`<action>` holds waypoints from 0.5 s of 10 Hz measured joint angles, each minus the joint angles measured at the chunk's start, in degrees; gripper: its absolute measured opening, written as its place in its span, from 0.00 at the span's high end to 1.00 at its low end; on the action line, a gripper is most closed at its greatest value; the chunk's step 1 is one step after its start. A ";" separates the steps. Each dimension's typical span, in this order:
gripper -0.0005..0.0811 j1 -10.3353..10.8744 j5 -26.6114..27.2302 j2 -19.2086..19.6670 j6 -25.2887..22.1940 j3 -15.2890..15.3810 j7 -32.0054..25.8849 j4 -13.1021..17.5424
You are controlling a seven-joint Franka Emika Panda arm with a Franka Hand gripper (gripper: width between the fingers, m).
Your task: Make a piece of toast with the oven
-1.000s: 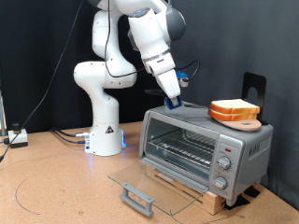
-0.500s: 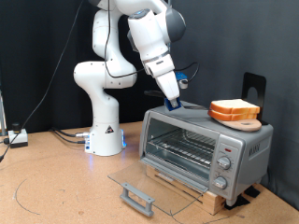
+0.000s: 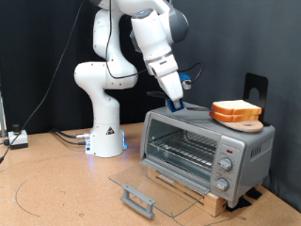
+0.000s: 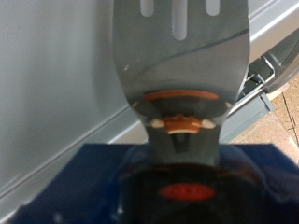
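Two slices of bread are seen lying on a round wooden board (image 3: 240, 122) on the roof of the oven (image 3: 205, 148), well apart from the gripper (image 3: 175, 98) and level with its tip. The oven door (image 3: 150, 184) is folded down open. A grey spatula (image 4: 180, 56) is held pinched in the gripper, its blade (image 3: 189, 108) resting on the oven roof ahead of the hand.
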 joint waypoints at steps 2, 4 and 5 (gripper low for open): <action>0.51 0.00 -0.02 0.21 0.65 1.17 0.00 0.47; 0.51 0.01 0.00 0.21 0.69 2.07 0.00 0.85; 0.51 0.01 0.04 0.22 0.68 2.27 0.00 0.96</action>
